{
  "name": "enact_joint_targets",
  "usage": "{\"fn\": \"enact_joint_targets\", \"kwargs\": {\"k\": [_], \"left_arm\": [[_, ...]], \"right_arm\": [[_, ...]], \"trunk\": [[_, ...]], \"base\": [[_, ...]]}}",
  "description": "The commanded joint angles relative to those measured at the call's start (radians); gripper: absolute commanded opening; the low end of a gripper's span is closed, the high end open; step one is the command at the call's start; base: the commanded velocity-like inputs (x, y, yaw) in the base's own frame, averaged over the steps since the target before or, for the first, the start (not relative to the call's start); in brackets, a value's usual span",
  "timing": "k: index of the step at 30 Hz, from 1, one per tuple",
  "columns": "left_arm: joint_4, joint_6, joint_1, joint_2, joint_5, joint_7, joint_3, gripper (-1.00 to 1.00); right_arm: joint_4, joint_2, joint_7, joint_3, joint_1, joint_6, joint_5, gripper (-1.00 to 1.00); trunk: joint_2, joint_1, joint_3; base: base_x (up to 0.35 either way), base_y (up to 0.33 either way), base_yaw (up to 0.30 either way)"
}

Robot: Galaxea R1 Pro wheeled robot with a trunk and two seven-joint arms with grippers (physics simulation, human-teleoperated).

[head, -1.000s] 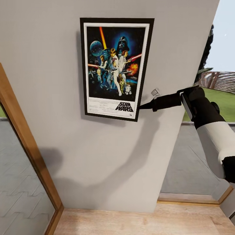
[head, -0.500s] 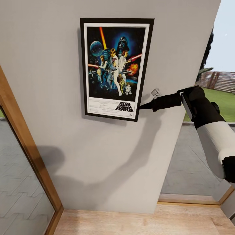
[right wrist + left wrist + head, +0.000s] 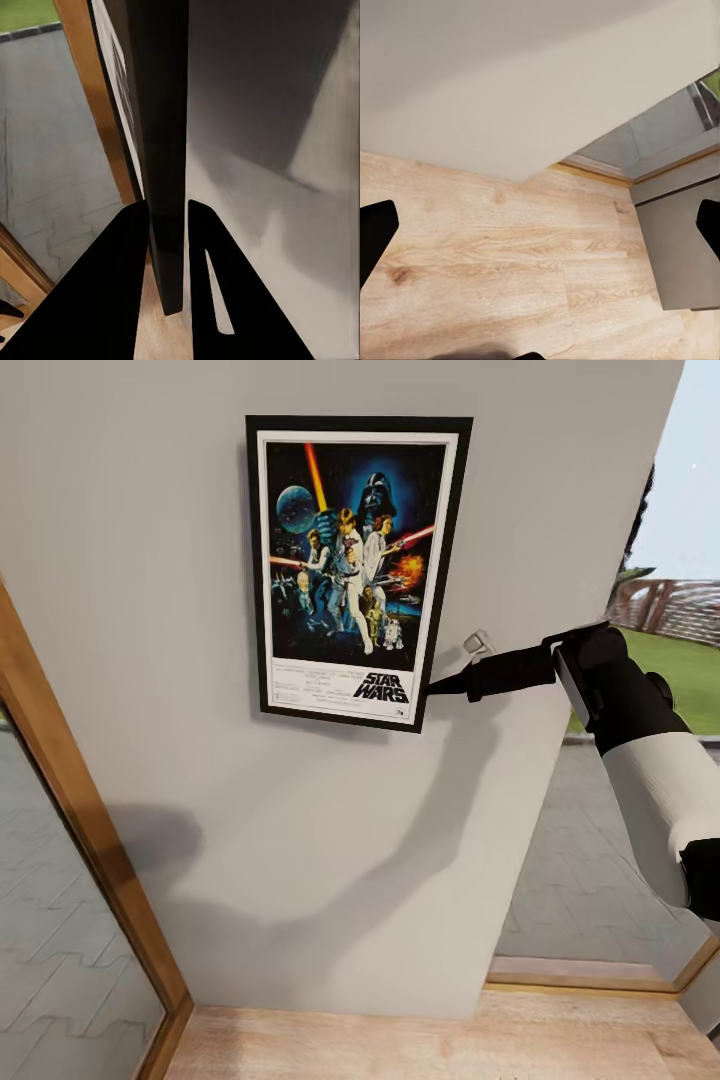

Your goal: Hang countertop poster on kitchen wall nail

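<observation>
While the poster (image 3: pixel 358 572) and the right arm (image 3: pixel 640 760) keep the same place in the head view as a second ago, the wooden door frame (image 3: pixel 85 830) at the left and the floor (image 3: pixel 430 1045) below have slid slightly across the picture, so a small camera or base movement is indicated and no move of the things themselves. The poster is held flat against the grey wall (image 3: pixel 300 840), upright with a slight tilt, high on the panel between the door frame and the window (image 3: pixel 610 860). Its lower right edge is pinched by the right end effector (image 3: pixel 432 687), and in the right wrist view the black frame edge (image 3: pixel 166 150) is seen clamped between the two dark fingers (image 3: pixel 112 300), which are narrowed onto it. The left end effector (image 3: pixel 540 225) is seen spread wide over wooden flooring (image 3: pixel 510 270), holding nothing. A small pale fitting (image 3: pixel 477 644) protrudes from the wall just beside the right arm; whether it is a nail cannot be told. Since nothing about the grip has altered, the hanging is judged to be at its last stage: whether the poster already rests on a nail is hidden behind it, and release is judged risky until that support is confirmed.
</observation>
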Motion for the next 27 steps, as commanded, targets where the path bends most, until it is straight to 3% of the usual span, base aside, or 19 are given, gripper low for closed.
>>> {"fn": "enact_joint_targets", "kwargs": {"k": [1,7,27], "left_arm": [[0.001,-0.005,-0.001,0.000,-0.007,-0.003,0.008,1.00],[0.000,-0.005,0.000,0.000,-0.007,-0.004,0.007,1.00],[0.000,-0.005,0.002,0.000,-0.007,-0.004,0.007,1.00]], "right_arm": [[-0.001,0.000,0.007,0.000,-0.001,0.010,0.005,-1.00],[-0.001,0.001,-0.004,0.000,-0.001,0.010,-0.020,-1.00],[-0.001,0.002,-0.004,-0.001,-0.001,0.011,-0.021,-1.00]], "trunk": [[-0.002,0.001,-0.002],[-0.002,0.001,-0.002],[-0.002,0.001,-0.002]], "base": [[0.257,0.000,0.000],[0.004,0.000,0.000],[0.000,0.000,0.000]]}}
